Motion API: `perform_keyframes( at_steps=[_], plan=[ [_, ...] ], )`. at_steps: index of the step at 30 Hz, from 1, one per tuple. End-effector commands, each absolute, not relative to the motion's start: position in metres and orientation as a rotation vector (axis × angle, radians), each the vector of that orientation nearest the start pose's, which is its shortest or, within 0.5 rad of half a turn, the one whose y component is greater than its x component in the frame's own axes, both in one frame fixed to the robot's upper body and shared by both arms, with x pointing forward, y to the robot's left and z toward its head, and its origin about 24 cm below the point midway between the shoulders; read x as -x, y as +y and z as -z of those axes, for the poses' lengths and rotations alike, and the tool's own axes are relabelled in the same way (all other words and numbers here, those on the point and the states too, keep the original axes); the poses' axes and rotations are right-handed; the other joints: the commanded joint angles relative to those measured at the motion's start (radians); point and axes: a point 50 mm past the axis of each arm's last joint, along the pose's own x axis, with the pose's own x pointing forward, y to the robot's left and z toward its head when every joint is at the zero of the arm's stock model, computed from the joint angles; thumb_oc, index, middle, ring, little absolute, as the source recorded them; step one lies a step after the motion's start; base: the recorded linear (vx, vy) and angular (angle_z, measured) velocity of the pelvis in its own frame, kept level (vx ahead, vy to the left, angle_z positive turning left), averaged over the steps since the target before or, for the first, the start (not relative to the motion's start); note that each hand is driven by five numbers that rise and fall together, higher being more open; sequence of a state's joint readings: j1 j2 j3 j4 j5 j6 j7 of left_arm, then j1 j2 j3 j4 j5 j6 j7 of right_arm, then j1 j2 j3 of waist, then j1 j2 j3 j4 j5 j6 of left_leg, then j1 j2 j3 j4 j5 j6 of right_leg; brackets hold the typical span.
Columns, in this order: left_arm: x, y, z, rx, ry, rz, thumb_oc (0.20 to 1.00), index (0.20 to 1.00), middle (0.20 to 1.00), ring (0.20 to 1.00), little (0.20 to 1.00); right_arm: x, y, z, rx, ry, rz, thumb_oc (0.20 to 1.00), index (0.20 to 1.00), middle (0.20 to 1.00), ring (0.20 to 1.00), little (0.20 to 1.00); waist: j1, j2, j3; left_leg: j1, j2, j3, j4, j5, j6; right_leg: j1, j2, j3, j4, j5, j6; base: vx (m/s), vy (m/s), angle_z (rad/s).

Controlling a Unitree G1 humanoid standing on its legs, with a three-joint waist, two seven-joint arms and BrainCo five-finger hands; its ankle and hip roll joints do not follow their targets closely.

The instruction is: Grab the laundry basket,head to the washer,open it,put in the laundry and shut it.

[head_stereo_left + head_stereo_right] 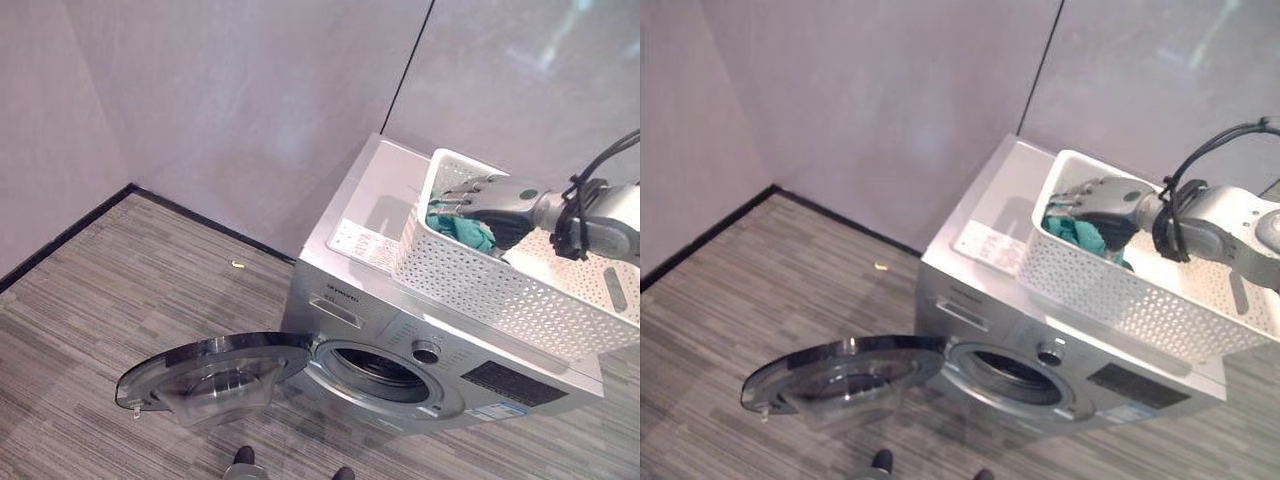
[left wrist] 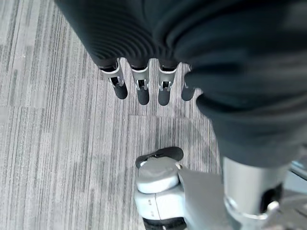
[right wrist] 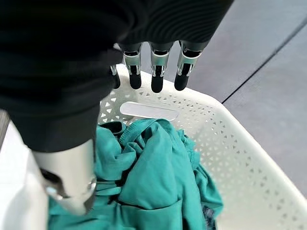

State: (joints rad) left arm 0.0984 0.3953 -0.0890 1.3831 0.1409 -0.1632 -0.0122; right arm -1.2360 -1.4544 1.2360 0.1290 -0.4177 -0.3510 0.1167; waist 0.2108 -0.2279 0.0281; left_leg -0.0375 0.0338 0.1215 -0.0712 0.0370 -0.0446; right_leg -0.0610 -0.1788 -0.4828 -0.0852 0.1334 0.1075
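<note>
Right hand (image 1: 1102,196), fingers relaxed, hovers over teal crumpled laundry (image 3: 153,177) in white perforated plastic basket (image 1: 1110,290) atop silver front-loading washer (image 1: 990,330), its round door (image 1: 840,375) open at 8 o'clock.

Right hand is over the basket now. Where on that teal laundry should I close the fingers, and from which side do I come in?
Come straight down from above: the laundry basket has tall walls, so its open top looks like the only way in. The right hand hovers open over the teal laundry. Aim for the raised fold at the middle of the pile, where the bunched cloth probably gives the fingers most to gather.
</note>
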Motion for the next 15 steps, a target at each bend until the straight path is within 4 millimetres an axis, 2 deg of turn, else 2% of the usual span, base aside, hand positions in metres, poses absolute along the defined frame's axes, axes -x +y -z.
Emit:
perform_keyframes(
  at_steps=[1,3,4,6,9,13,15],
  plan=[
    [-0.035,0.314,0.143,-0.534,1.339,-0.087,1.000,1.000,1.000,1.000,1.000,-0.317,-0.259,-0.261,2.161,-0.233,-0.471,1.000,1.000,1.000,1.000,1.000,0.031,-0.031,0.025,-0.037,0.017,-0.064,-0.016,-0.004,-0.037,0.099,-0.038,-0.013,0.006,-0.018,0.093,0.08,-0.015,0.00],
    [-0.034,0.315,0.142,-0.531,1.344,-0.091,1.000,1.000,1.000,1.000,1.000,-0.321,-0.267,-0.256,2.129,-0.160,-0.462,1.000,1.000,1.000,1.000,1.000,0.034,-0.033,0.027,-0.039,0.015,-0.066,-0.016,-0.003,-0.036,0.099,-0.039,-0.012,0.006,-0.016,0.093,0.04,-0.009,0.02],
    [-0.029,0.323,0.140,-0.540,1.383,-0.117,1.000,1.000,1.000,1.000,1.000,-0.325,-0.273,-0.249,2.046,-0.103,-0.448,1.000,1.000,1.000,1.000,1.000,0.033,-0.041,0.028,-0.039,0.016,-0.066,-0.016,-0.004,-0.038,0.101,-0.040,-0.015,0.006,-0.019,0.091,0.01,-0.005,0.03],
    [-0.031,0.324,0.139,-0.532,1.393,-0.123,1.000,1.000,1.000,1.000,1.000,-0.328,-0.278,-0.243,1.961,-0.069,-0.431,1.000,1.000,1.000,1.000,1.000,0.027,-0.046,0.026,-0.038,0.015,-0.062,-0.016,-0.004,-0.038,0.101,-0.042,-0.015,0.006,-0.019,0.091,0.00,0.000,0.00],
    [-0.031,0.332,0.135,-0.534,1.411,-0.141,1.000,1.000,1.000,1.000,1.000,-0.331,-0.269,-0.242,1.898,-0.053,-0.476,1.000,1.000,1.000,1.000,1.000,0.024,-0.054,0.022,-0.033,0.017,-0.054,-0.016,-0.007,-0.041,0.103,-0.043,-0.013,0.006,-0.020,0.091,0.01,0.004,-0.04],
    [-0.035,0.330,0.136,-0.514,1.402,-0.148,1.000,1.000,1.000,1.000,1.000,-0.336,-0.257,-0.232,1.787,-0.065,-0.518,1.000,1.000,1.000,1.000,1.000,0.022,-0.051,0.021,-0.029,0.017,-0.045,-0.016,-0.007,-0.042,0.105,-0.045,-0.014,0.006,-0.020,0.092,0.01,0.005,-0.02],
    [-0.040,0.345,0.127,-0.527,1.380,-0.208,1.000,1.000,1.000,1.000,1.000,-0.344,-0.251,-0.218,1.751,-0.042,-0.542,1.000,1.000,1.000,1.000,1.000,0.036,-0.071,0.027,-0.031,0.016,-0.043,-0.016,-0.004,-0.042,0.100,-0.048,-0.010,0.006,-0.015,0.094,-0.02,-0.016,-0.02]
  ],
)
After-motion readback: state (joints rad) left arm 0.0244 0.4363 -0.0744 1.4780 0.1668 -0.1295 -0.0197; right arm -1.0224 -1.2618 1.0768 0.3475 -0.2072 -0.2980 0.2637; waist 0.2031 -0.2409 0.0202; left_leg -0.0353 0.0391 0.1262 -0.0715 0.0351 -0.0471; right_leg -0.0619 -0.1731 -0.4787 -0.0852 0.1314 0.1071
